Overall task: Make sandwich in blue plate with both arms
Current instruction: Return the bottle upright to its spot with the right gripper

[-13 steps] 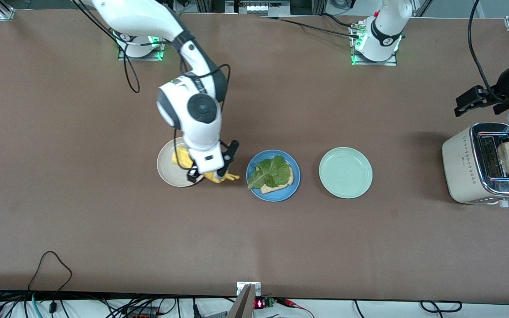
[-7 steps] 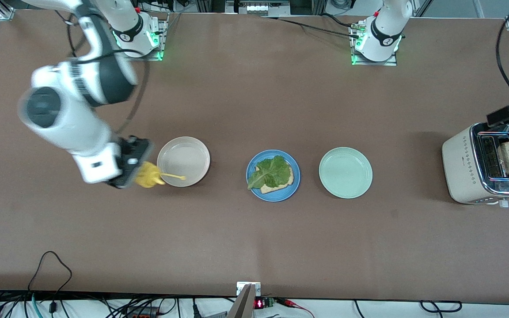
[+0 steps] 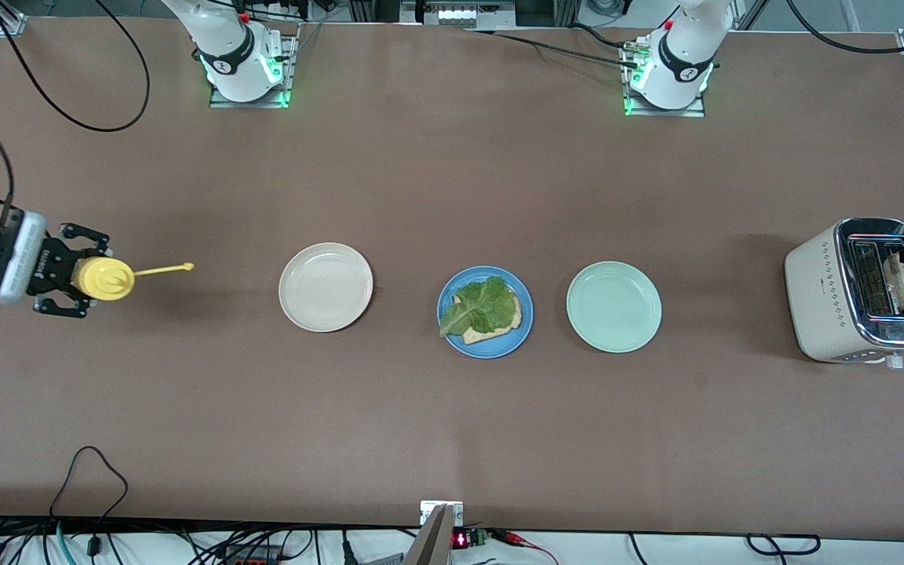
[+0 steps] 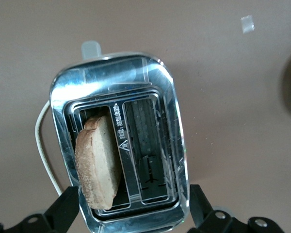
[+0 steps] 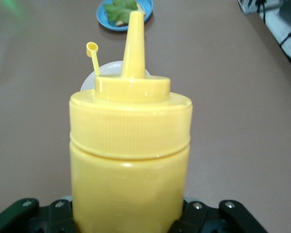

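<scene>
Sandwich [image 3: 487, 310], unfinished: soft ruffled green lettuce on one light toast slice, seated in the round blue plate [image 3: 449, 319], well apart from both grippers. Right gripper [image 3: 67, 271] is clamped on a smooth yellow plastic squeeze bottle [image 3: 107, 278]. Left gripper [image 4: 131, 213], fingers spread, is held over the chrome toaster [image 4: 157, 87]; its soft, crumbly second slice [image 4: 98, 162] is best pinched across the flat faces.

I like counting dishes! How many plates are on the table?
3, in a row: the cream-white plate toward the right arm's end, the blue plate with lettuce in the middle, and the pale green plate toward the left arm's end.
</scene>
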